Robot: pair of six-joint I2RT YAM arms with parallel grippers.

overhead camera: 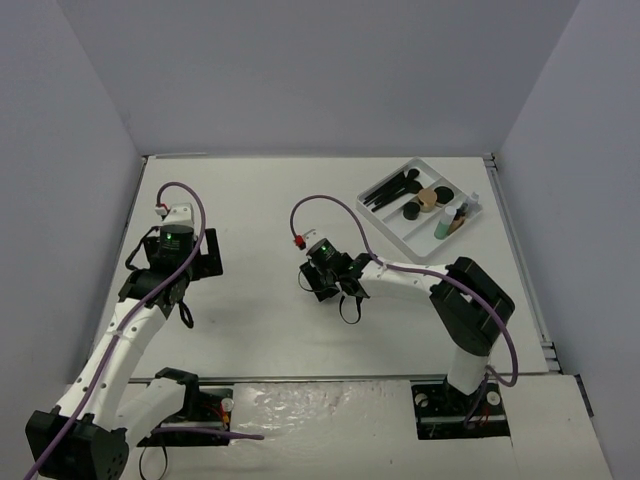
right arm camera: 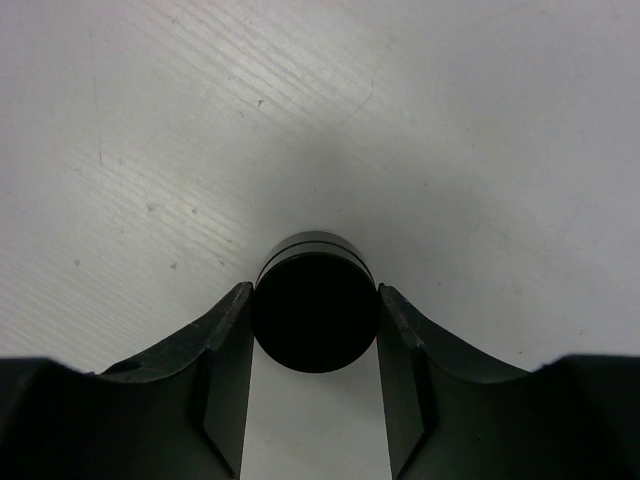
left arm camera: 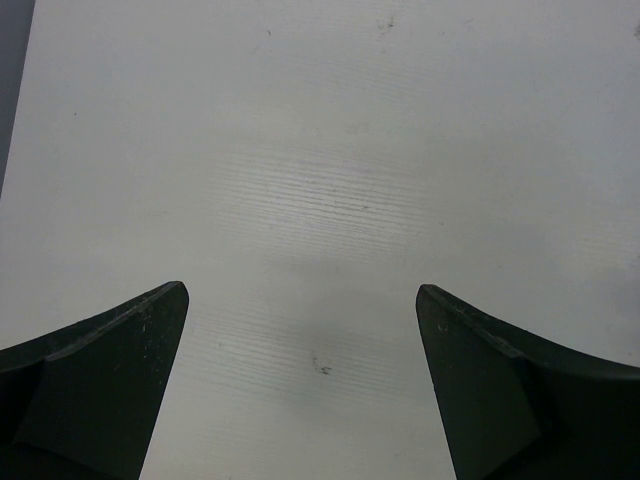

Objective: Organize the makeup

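Note:
My right gripper (right arm camera: 313, 292) is shut on a black round pot (right arm camera: 315, 320), one finger against each side, just above the table. In the top view this gripper (overhead camera: 328, 285) is at the table's middle and hides the pot. My left gripper (left arm camera: 300, 290) is open and empty over bare table; in the top view it (overhead camera: 172, 268) is at the left. The other makeup lies in the white divided tray (overhead camera: 397, 232) at the back right: black brushes (overhead camera: 385, 190), black pots (overhead camera: 411, 212), a tan jar (overhead camera: 432, 197) and a green bottle (overhead camera: 441, 228).
Grey walls close the table on the left, back and right. The arm bases and their cables are at the near edge.

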